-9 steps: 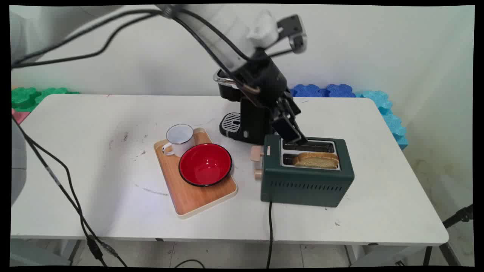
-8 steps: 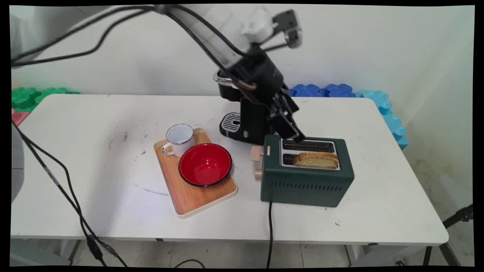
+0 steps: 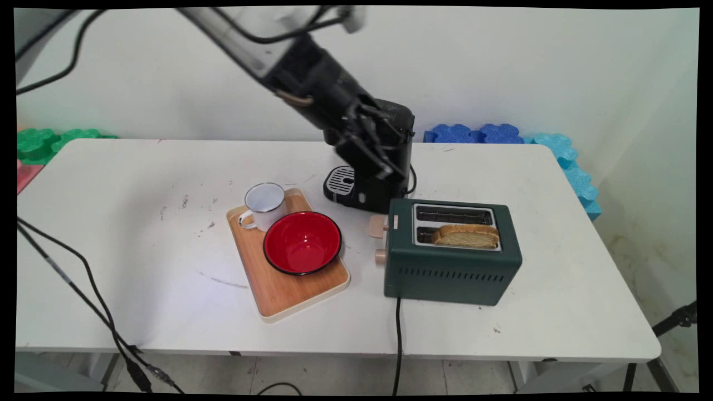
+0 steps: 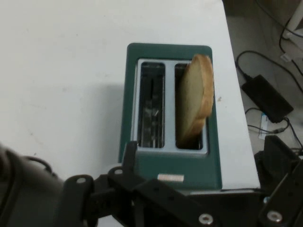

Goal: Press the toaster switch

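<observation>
My gripper (image 3: 384,162) hangs open and empty in the air, in front of the black coffee machine (image 3: 356,192) and up and to the left of the dark green toaster (image 3: 451,273). One slice of toast (image 3: 465,236) stands in the toaster's near slot, and the far slot is empty. In the hand view I look down on the toaster (image 4: 168,51) from above. There the toast (image 4: 196,101) sticks up out of the right slot, beside the empty left one. The black linkage (image 4: 142,194) spreads wide along the bottom edge.
Left of the toaster lies a wooden tray (image 3: 289,295) with a red bowl (image 3: 302,242) and a white mug (image 3: 264,203). The toaster's black cord (image 3: 397,345) runs over the table's near edge. Blue foam blocks (image 3: 479,133) and green ones (image 3: 50,142) line the wall.
The gripper has risen away from the toaster and moved up and to the left, in front of the coffee machine. The toast and the toaster have not moved.
</observation>
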`<state>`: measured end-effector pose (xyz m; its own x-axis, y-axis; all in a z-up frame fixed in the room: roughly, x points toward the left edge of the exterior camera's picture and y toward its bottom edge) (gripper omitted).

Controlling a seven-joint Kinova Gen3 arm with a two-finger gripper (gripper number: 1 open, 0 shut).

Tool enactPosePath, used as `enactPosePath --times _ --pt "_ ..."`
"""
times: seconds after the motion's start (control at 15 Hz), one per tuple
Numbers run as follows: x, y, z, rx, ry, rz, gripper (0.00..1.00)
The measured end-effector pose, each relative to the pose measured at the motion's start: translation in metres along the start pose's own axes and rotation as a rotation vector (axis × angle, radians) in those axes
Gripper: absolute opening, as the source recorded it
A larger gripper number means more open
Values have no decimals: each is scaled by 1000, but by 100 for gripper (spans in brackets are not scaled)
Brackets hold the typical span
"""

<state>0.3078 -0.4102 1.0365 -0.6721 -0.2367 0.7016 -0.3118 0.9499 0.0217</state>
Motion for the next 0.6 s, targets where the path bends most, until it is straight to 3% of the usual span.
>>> enactPosePath --times 0.6 --pt "-98 -22 -55 14 77 -3 100"
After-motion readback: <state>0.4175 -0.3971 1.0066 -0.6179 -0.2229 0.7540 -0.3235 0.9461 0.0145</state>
